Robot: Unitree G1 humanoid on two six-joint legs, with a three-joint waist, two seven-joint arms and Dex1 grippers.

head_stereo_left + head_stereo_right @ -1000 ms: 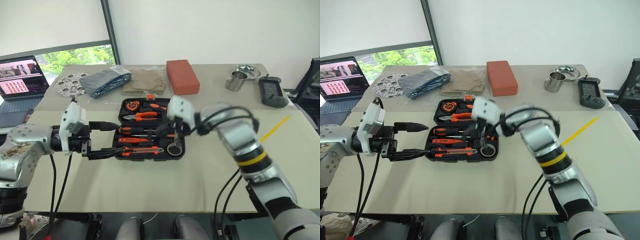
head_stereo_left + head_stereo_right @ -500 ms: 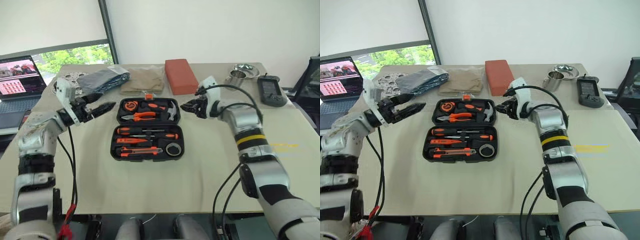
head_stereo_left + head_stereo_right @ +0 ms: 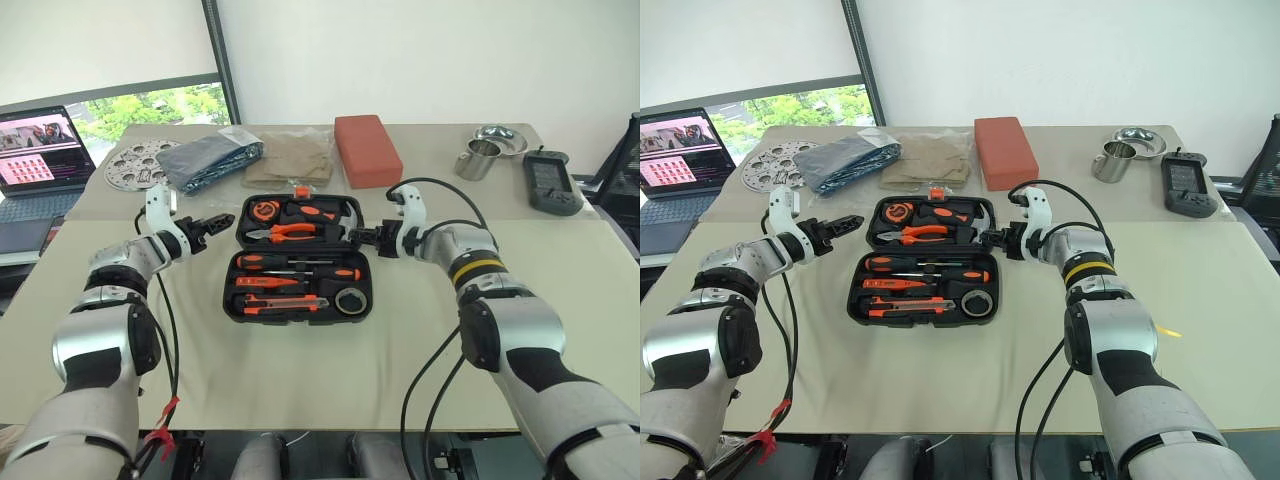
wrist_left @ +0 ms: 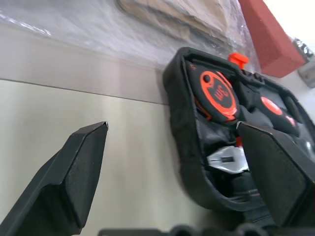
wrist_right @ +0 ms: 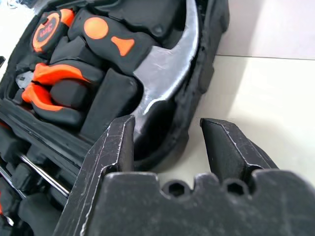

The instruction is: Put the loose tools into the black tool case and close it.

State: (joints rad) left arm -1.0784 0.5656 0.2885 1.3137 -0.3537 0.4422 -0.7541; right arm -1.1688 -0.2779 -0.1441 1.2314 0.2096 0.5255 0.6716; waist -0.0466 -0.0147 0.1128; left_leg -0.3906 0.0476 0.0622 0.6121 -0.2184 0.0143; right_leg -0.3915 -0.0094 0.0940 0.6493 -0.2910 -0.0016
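Your black tool case lies open at the centre of the frame on the beige table, with screwdrivers and a tape roll sitting in its slots. Your left gripper hovers just left of the case, fingers spread wide and empty. Your right gripper sits at the case's right edge, partly open, holding nothing.

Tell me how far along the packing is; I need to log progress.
Packing looks done: the screwdrivers and tape roll sit in the black tool case. In hand: the open left gripper and right gripper flank the far half. Left: closing the case.
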